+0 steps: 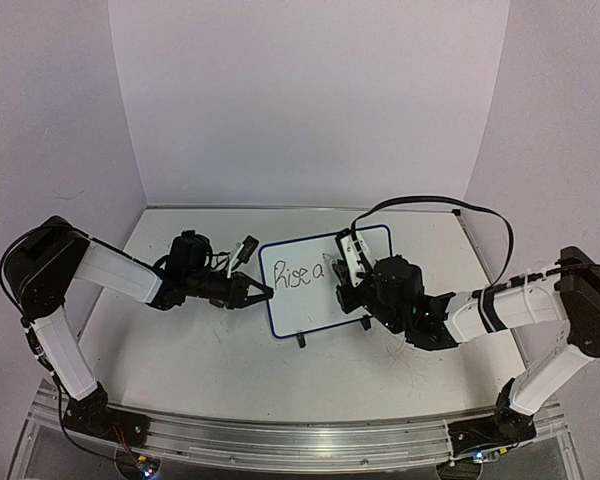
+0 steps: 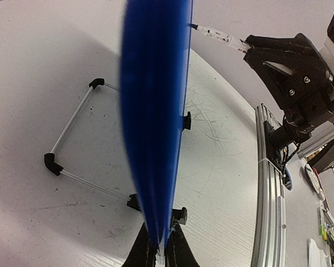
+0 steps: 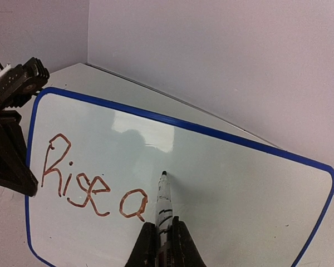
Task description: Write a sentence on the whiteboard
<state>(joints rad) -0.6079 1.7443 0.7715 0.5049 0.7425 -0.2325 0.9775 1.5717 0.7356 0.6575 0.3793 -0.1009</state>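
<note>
The whiteboard [image 1: 315,308] stands upright mid-table on black clip feet, blue-rimmed. On it the sentence [image 1: 302,274] reads "Rise a" in brownish marker lines [image 3: 83,183]. My left gripper [image 1: 263,293] is shut on the board's left edge; in the left wrist view the blue rim [image 2: 156,111] runs edge-on up from between the jaws [image 2: 162,245]. My right gripper [image 3: 166,233] is shut on a white marker [image 3: 163,200], whose dark tip touches the board [image 3: 239,189] just right of the "a". From above, this gripper [image 1: 348,275] covers the board's right part.
A wire stand [image 2: 72,139] lies behind the board on the scuffed white tabletop. An aluminium rail [image 1: 300,440] runs along the near edge. Pale walls close the back and sides. A black cable [image 1: 450,205] loops over the right arm.
</note>
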